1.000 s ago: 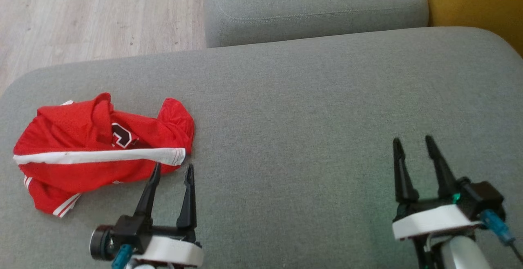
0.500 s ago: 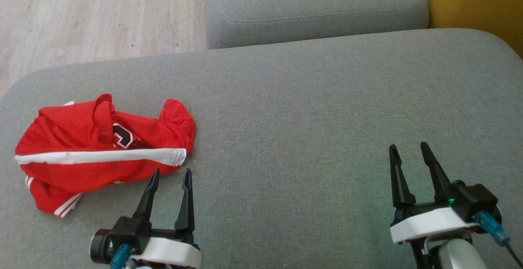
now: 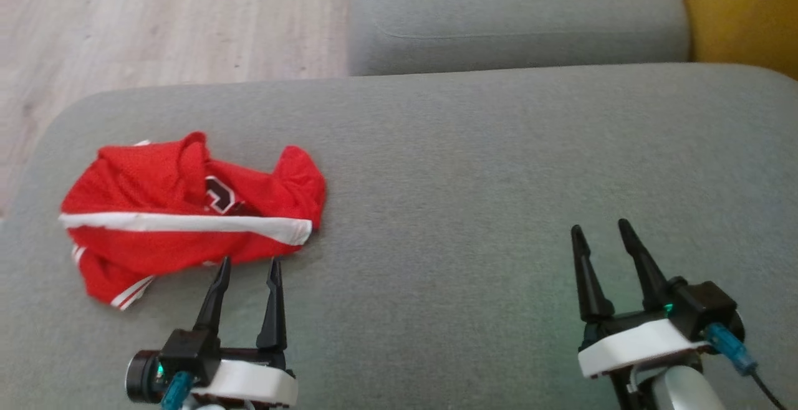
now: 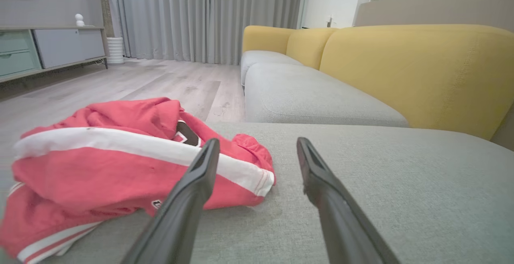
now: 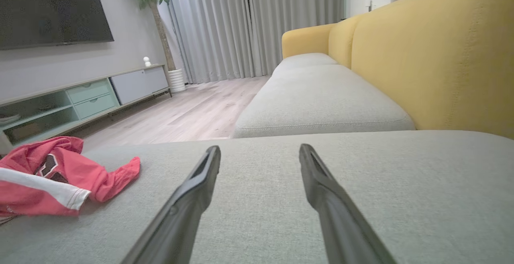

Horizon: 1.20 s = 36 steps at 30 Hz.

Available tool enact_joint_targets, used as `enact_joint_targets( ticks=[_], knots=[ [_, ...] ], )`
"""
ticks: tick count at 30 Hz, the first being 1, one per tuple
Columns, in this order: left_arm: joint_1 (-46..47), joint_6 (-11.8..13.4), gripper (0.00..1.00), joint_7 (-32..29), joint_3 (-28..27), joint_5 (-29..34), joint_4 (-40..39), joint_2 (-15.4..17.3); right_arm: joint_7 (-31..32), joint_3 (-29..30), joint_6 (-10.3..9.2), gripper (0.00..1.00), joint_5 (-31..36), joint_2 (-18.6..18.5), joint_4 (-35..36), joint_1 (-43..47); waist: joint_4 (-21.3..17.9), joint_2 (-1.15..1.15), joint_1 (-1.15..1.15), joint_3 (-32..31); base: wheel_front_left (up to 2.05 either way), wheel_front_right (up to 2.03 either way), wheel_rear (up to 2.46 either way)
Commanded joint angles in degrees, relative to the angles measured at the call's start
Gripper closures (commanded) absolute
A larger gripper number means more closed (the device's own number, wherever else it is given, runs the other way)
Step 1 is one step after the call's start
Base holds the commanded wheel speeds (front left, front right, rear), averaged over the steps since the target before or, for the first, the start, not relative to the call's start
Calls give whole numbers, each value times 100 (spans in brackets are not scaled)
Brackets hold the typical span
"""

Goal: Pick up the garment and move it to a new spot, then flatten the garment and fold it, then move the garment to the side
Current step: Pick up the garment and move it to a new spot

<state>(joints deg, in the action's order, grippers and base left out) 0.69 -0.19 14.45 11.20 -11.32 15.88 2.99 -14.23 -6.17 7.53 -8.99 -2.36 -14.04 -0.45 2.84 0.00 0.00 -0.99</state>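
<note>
Progress check: by my read, basically nothing done yet. The garment [image 3: 187, 210], a red jersey w/ a white stripe, lies bunched in a heap on the left part of the grey sofa cushion [image 3: 467, 179], not far from its edge by the wood floor [image 3: 156, 17]. It's crumpled, w/ folds over part of the dark number, so not flat and not folded.

My left end effector [image 3: 249, 262] is released and empty, fingers spread, tips just beside the garment's near hem. In the left wrist view one finger overlaps the fabric, but I can't tell if it touches. My right end effector [image 3: 599, 226] is also released and empty, well apart from the garment, over bare cushion.

Left to do, as I judge it, is the whole job:
- grab the garment & shift it to a new spot, prob. toward the bare middle of the cushion
- spread it flat
- fold it
- move it aside

The left side looks best placed for the first grab. Loose mesh fabric will likely sag & drag, so the flatten step may need both sides.
</note>
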Motion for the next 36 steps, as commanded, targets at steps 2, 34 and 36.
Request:
enact_joint_targets(
  ticks=[2, 34, 36],
  knots=[
    [170, 47, 0, 55, -257, 74, -168, -10, -77, -246, -4, 0, 2, -52, 207, -122, 252, 0, 0, -56, 0, 0, 0],
    [216, -4, 0, 55, -793, 436, -243, 181, -77, -923, -4, 0, -290, -52, 312, 52, 1414, 0, 0, 17, 0, 0, 0],
    [484, -66, 0, 55, -796, 512, -234, 330, -77, -867, -4, 0, -253, -52, 334, 1, 1337, 0, 0, 124, 0, 0, 0]
  ],
)
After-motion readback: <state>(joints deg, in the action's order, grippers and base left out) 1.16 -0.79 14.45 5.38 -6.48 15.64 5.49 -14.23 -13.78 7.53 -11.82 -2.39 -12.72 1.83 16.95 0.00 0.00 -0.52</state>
